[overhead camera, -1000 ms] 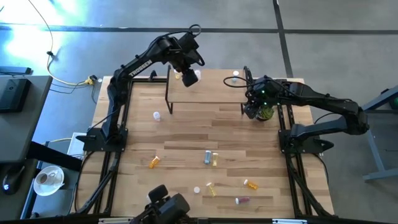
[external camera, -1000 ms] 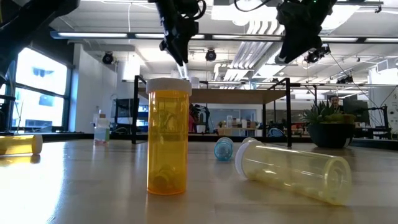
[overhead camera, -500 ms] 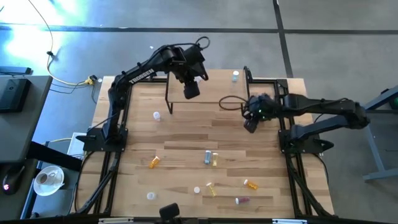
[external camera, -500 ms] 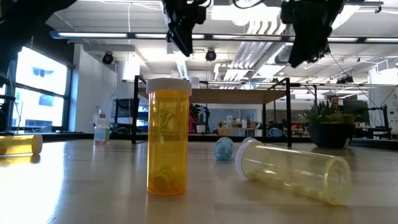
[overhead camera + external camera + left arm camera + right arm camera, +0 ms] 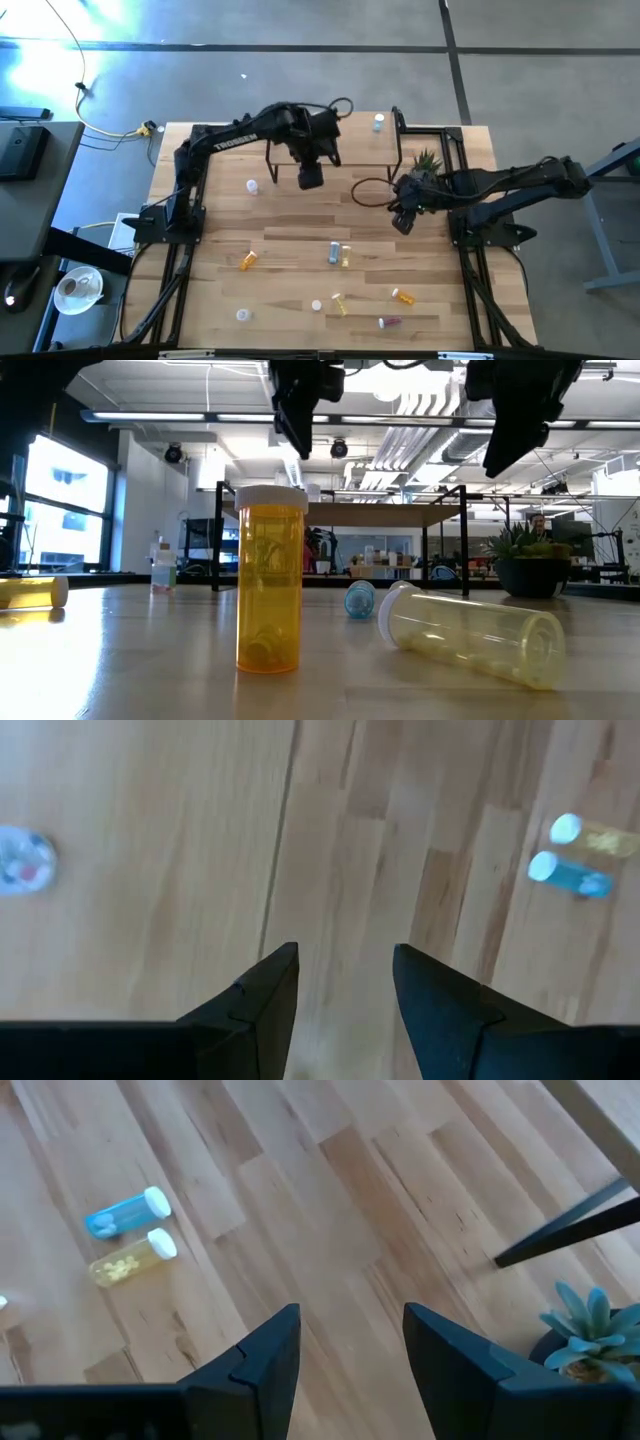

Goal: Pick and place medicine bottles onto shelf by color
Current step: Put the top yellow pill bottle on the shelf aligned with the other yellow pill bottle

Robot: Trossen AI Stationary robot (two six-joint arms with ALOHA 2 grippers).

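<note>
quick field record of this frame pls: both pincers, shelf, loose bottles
left pincer: above the table just in front of the shelf, fingers apart, nothing between them
right pincer: above the table beside the potted plant, fingers apart, empty
shelf: far side of the table, one blue bottle near its right end
blue bottle and yellow bottle: lying side by side, mid-table
orange bottle: lying front-left

Orange bottle (image 5: 270,582), pale yellow bottle (image 5: 470,632), blue bottle (image 5: 125,1213), green plant (image 5: 590,1325), light wood-plank table (image 5: 300,225)
</note>
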